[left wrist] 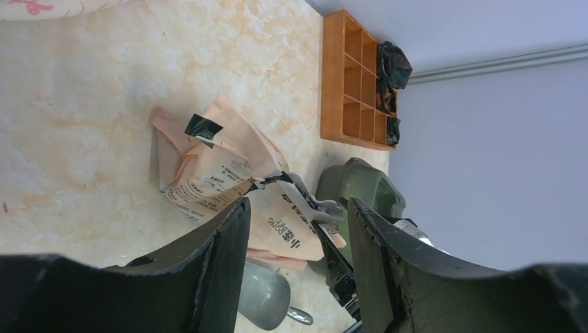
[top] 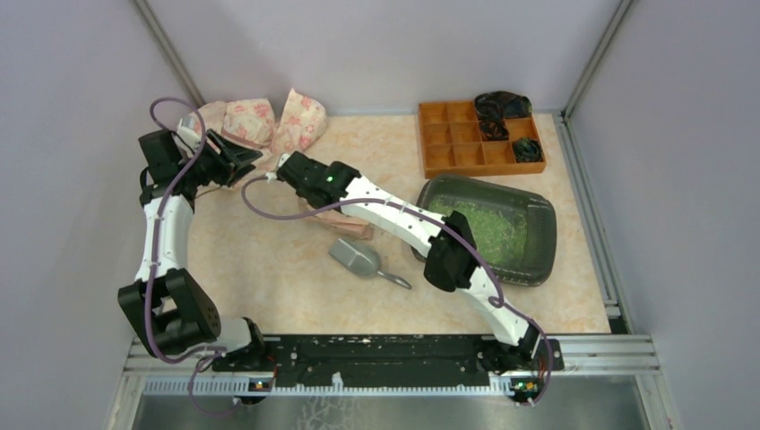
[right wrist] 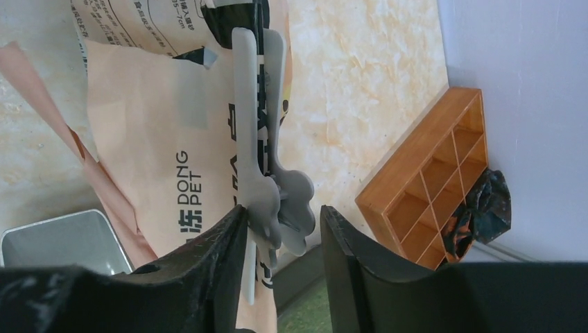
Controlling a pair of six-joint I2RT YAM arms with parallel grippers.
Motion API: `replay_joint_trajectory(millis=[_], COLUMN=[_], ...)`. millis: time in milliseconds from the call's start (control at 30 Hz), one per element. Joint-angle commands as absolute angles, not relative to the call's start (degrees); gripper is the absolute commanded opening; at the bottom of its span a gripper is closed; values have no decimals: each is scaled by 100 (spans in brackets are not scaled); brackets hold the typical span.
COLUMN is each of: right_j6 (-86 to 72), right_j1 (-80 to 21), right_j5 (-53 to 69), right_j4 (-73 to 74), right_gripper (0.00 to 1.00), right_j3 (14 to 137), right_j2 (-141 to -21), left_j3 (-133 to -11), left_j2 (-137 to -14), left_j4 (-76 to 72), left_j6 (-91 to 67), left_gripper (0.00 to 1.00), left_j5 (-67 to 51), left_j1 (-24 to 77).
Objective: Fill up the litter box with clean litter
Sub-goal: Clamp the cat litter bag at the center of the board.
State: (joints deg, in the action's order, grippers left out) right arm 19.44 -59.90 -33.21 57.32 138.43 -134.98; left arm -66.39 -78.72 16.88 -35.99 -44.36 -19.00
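Observation:
The dark litter box (top: 538,242) sits at the right with green clean litter (top: 488,228) spread inside. My right gripper (top: 285,168) reaches far left of it. In the right wrist view its jaws (right wrist: 283,209) stand open around a grey paw-shaped clip (right wrist: 267,139) that touches only the left finger. The clip is fixed on a peach paper bag (right wrist: 152,139). Below the fingers a strip of litter (right wrist: 305,312) and the box rim (right wrist: 305,267) show. My left gripper (left wrist: 298,202) is open and empty, facing the bag (left wrist: 222,166) and clip (left wrist: 315,201).
A grey metal scoop (top: 357,260) lies on the table between the arms, near the bag. An orange compartmented organiser (top: 466,134) with dark items stands at the back right. Several pink printed bags (top: 260,121) lean in the back left corner. Walls close in on both sides.

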Motion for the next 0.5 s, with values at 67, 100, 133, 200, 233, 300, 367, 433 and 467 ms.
replay_joint_trajectory(millis=[67, 100, 133, 200, 233, 300, 367, 433, 467], right_j6=[1879, 1861, 1844, 1744, 1688, 1519, 1288, 1105, 1058], right_j1=[-5994, -5994, -5994, -5984, -5965, -5897, -5756, -5600, -5520], right_j5=[-3326, -3303, -3231, -2952, -2801, -2336, -1739, -1175, -887], right_j4=[5734, 5717, 5720, 5699, 5669, 5688, 5755, 5774, 5766], right_gripper=[44, 44, 44, 44, 45, 49, 50, 65, 74], right_j3=[14119, 14156, 14212, 14329, 14377, 14535, 14682, 14650, 14549], right_j2=[-13424, -13415, -13406, -13358, -13302, -13230, -13148, -13018, -12880], left_j3=[-6659, -6661, -6675, -6684, -6685, -6688, -6689, -6716, -6726], left_j2=[-7820, -7814, -7814, -7802, -7795, -7782, -7769, -7769, -7763], left_j4=[1553, 1564, 1572, 1578, 1588, 1596, 1599, 1602, 1619], left_j6=[-3551, -3551, -3546, -3540, -3540, -3542, -3546, -3546, -3544], left_gripper=[59, 60, 59, 59, 60, 59, 59, 59, 59], left_j5=[-4558, -4549, -4551, -4547, -4541, -4548, -4545, -4540, -4542], left_j1=[-1942, -1949, -1945, -1945, -1948, -1951, -1953, -1955, -1952])
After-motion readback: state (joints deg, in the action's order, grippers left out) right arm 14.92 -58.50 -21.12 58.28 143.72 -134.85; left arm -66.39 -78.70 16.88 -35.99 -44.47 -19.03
